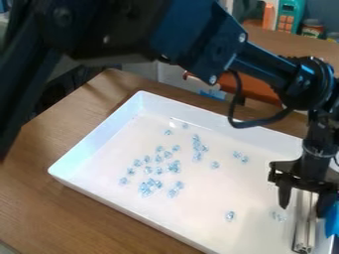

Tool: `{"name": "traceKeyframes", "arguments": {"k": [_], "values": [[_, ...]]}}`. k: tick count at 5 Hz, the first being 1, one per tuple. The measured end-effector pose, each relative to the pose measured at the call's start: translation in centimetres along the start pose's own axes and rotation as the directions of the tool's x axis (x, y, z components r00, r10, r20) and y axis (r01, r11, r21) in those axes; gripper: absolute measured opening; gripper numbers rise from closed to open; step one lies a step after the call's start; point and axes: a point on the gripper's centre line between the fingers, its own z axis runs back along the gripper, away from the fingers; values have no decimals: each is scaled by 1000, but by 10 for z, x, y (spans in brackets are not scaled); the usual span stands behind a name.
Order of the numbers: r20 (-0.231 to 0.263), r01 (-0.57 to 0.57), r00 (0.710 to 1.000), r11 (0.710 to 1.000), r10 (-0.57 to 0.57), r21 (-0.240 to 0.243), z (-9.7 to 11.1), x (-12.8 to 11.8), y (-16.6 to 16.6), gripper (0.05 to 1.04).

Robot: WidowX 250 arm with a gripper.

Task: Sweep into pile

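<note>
Tool (304,211) is positioned at lower right; whether spread or pinching metal bar (304,234) cannot be told. Bluish beads (173,166) are scattered mid-frame; low, slow inward strokes are advised.

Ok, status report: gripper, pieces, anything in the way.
Gripper at tray's right end in view, fingers apart. Metal bar between them, possible obstruction. Blue pieces scattered in loose clusters, no single pile.
</note>
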Motion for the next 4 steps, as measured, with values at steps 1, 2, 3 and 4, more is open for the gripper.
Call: {"name": "traceKeyframes", "arguments": {"k": [1, 2, 3, 4], "values": [[5, 8, 1000, 1000, -8, -4, 0, 0, -1, 403], [3, 8, 1000, 1000, -8, -10, -2, 1, 2, 359], [-7, -7, 1000, 1000, 7, -16, -1, 6, 14, 359], [-5, -15, 1000, 1000, 15, -15, 0, 14, 27, 359]]}}
